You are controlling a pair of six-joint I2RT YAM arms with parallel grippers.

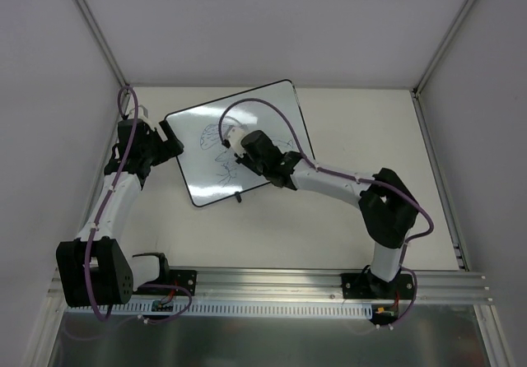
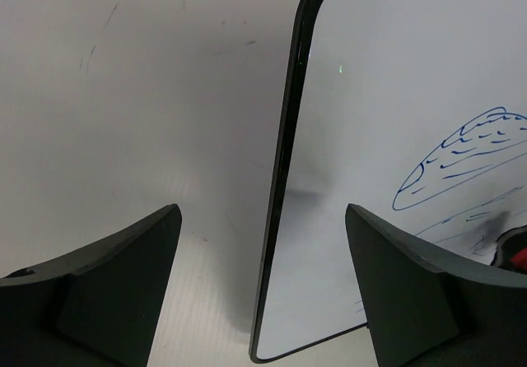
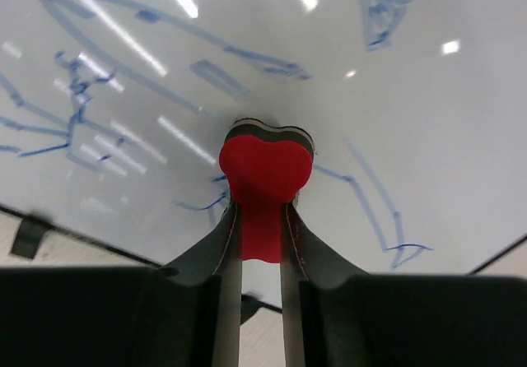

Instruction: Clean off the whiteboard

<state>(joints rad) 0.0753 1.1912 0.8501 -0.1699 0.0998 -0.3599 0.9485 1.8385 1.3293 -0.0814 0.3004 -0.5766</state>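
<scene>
The whiteboard (image 1: 265,113) lies tilted on the table, with blue scribbles (image 1: 216,149) on its left and middle. My right gripper (image 1: 236,146) is over the scribbles. In the right wrist view it (image 3: 262,219) is shut on a small red eraser (image 3: 265,169) that is held above the board (image 3: 436,112). My left gripper (image 1: 170,143) is at the board's left corner. In the left wrist view it (image 2: 263,281) is open, its fingers (image 2: 123,285) straddling the board's black rim (image 2: 280,186), one over the table and one over the board (image 2: 387,79).
A small black clip (image 1: 237,196) sits on the board's near long edge, also in the right wrist view (image 3: 29,235). Grey walls enclose the table on the left, back and right. A metal rail (image 1: 272,281) runs along the near edge.
</scene>
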